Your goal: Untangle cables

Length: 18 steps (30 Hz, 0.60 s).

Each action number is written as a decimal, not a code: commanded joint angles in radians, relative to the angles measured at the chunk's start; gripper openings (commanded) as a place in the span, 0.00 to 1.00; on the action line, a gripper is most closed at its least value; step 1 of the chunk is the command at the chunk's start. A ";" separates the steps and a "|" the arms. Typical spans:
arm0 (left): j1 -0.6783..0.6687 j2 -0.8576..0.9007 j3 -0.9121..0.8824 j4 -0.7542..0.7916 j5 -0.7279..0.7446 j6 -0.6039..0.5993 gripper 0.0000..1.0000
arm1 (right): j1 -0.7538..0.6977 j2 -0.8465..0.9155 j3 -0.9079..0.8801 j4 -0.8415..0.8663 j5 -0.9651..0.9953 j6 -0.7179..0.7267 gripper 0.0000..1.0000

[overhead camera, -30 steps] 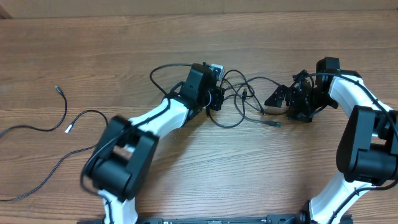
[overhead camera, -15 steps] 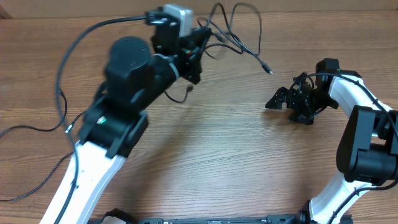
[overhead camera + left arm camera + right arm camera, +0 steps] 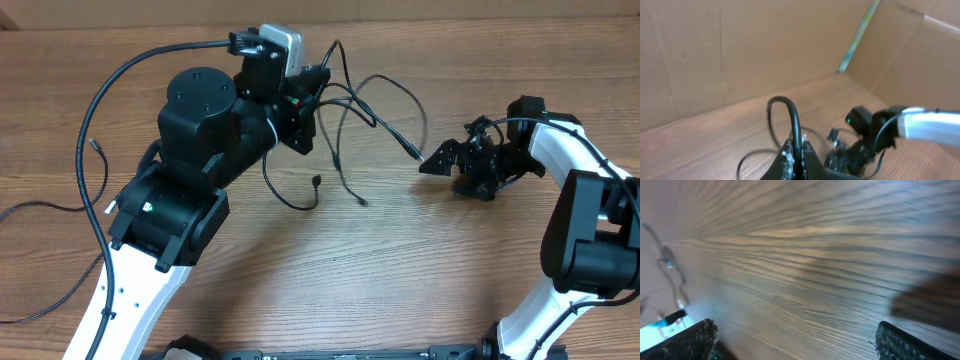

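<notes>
The left gripper (image 3: 312, 100), upper middle of the overhead view, is clamped tight on the cables (image 3: 345, 130). The left wrist view shows one black loop (image 3: 790, 115) rising out of its closed jaws. From the grip the cables spread in loops to the right and downward, towards the frame's centre. One plug (image 3: 414, 153) reaches just beside the right gripper (image 3: 450, 162), which stands wide apart at right centre, holding nothing. Another thin cord (image 3: 40, 207) lies on the table (image 3: 400, 280) at far left.

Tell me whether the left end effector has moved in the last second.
Yes. The left end effector, shut on the cables, rose and shifted toward the table's far edge.
</notes>
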 commanded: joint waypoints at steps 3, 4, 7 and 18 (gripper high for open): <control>0.003 -0.001 0.015 -0.085 0.016 0.181 0.04 | 0.005 -0.158 0.008 -0.006 -0.145 -0.047 1.00; 0.003 -0.001 0.014 -0.100 0.030 0.212 0.04 | 0.005 -0.183 0.013 -0.013 -0.149 -0.047 1.00; 0.003 0.002 0.014 -0.138 0.134 0.336 0.04 | 0.017 -0.274 0.017 -0.016 -0.153 -0.047 1.00; -0.017 0.052 0.014 -0.141 0.328 0.370 0.04 | 0.212 -0.504 0.019 0.031 -0.195 -0.045 1.00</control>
